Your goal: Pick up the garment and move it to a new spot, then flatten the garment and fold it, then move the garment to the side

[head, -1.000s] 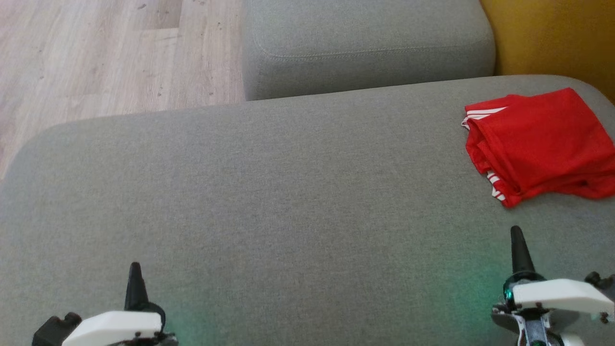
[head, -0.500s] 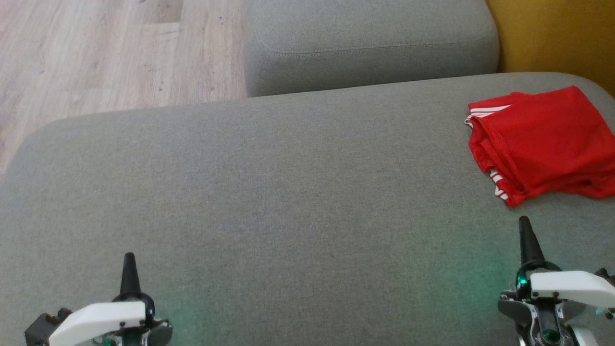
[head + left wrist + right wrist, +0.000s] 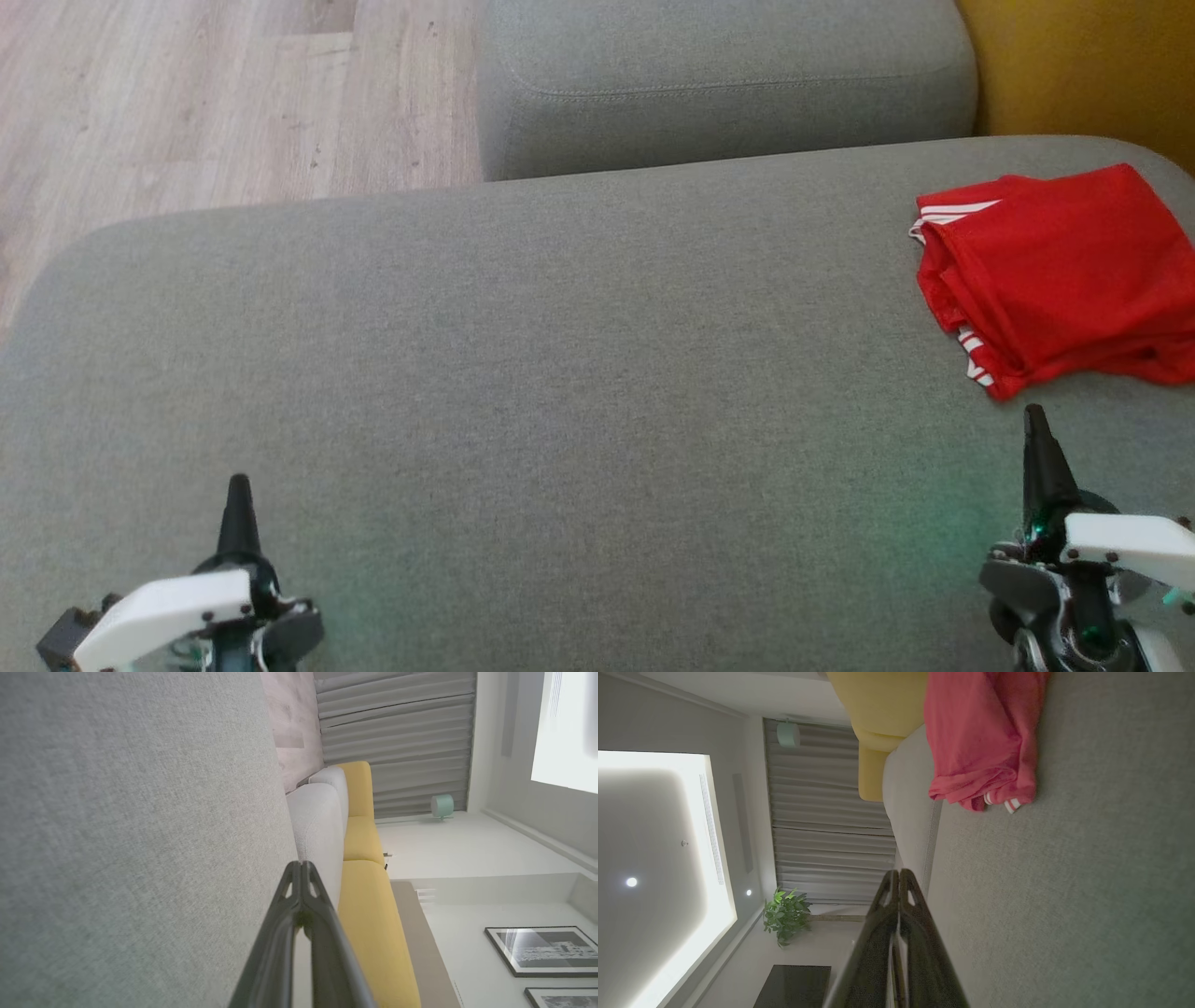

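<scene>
Red garment (image 3: pixel 1064 271): looks like striped sports shorts, with white bands showing at its left edge. It lies in the upper right of the head view and runs off the frame's right edge. It is folded into a compact, roughly square stack of layers, the lower edge a little loose. Nothing touches it. In the right wrist view it sits at top centre, stripes toward the camera.

It rests on a broad grey sofa cushion (image 3: pixel 560 392) that spans the middle of the head view. The garment is near the cushion's far right corner, off the central area. Judgement: a folded pile parked at the edge fits the task's last step, moving it to the side, so the job looks done or nearly so.

Right hand (image 3: pixel 1032 413), lower right: closed to a single point and holding nothing. Its tip is near the garment's lower corner but apart from it. The right wrist view shows the two fingers (image 3: pixel 873 942) meeting at the tip. Left hand (image 3: pixel 238 481), lower left: likewise closed and empty, well apart from the cloth. Its own wrist view agrees. Both sit low in the frame and off the cloth, which reads as a rest pose, not a reach.

Beyond: a second grey cushion (image 3: pixel 728 84) at top centre, a yellow sofa (image 3: pixel 1083 65) at upper right and wood floor (image 3: pixel 187 93) at upper left.
</scene>
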`<state>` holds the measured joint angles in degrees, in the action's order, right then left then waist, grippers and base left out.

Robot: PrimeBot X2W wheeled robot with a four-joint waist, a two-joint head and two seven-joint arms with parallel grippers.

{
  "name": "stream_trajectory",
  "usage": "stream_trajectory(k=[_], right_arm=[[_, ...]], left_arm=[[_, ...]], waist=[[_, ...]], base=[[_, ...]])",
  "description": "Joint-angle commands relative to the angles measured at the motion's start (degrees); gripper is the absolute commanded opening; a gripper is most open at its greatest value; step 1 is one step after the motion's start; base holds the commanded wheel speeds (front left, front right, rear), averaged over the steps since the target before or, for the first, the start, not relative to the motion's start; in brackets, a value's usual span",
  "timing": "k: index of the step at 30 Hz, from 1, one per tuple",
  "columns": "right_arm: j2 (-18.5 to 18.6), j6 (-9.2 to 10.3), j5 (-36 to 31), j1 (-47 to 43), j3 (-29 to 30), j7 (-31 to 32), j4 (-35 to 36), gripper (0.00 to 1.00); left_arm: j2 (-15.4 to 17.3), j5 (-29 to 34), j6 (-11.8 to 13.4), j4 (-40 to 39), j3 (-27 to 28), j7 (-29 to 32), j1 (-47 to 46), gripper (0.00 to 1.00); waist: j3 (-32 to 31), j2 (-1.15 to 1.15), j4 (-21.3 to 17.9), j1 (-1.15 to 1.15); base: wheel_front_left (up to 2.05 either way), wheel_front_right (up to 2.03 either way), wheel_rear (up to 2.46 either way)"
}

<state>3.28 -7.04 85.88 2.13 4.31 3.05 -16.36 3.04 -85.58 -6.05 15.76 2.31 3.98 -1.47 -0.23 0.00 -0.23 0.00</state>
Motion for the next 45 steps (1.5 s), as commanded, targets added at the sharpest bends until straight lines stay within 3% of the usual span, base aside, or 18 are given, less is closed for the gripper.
stream_trajectory(k=[1,10,45], right_arm=[[0.95,-0.42,1.86,3.1,-0.67,0.51,2.22,0.0],[0.89,-0.45,7.78,3.89,0.42,2.0,2.44,0.0],[0.42,-0.45,7.21,3.95,1.09,2.54,2.4,0.0]], left_arm=[[0.3,-1.56,-0.58,-1.72,2.41,0.56,-3.59,0.0],[0.26,-7.04,-1.44,-1.72,3.65,2.06,-4.67,0.0],[0.09,-6.83,-1.44,-1.72,3.91,2.26,-4.69,0.0]], waist=[[0.05,0.0,0.03,0.0],[0.41,0.0,0.23,0.0],[0.4,0.0,0.23,0.0]], base=[[0.0,0.0,0.0],[0.0,0.0,0.0],[0.0,0.0,0.0]])
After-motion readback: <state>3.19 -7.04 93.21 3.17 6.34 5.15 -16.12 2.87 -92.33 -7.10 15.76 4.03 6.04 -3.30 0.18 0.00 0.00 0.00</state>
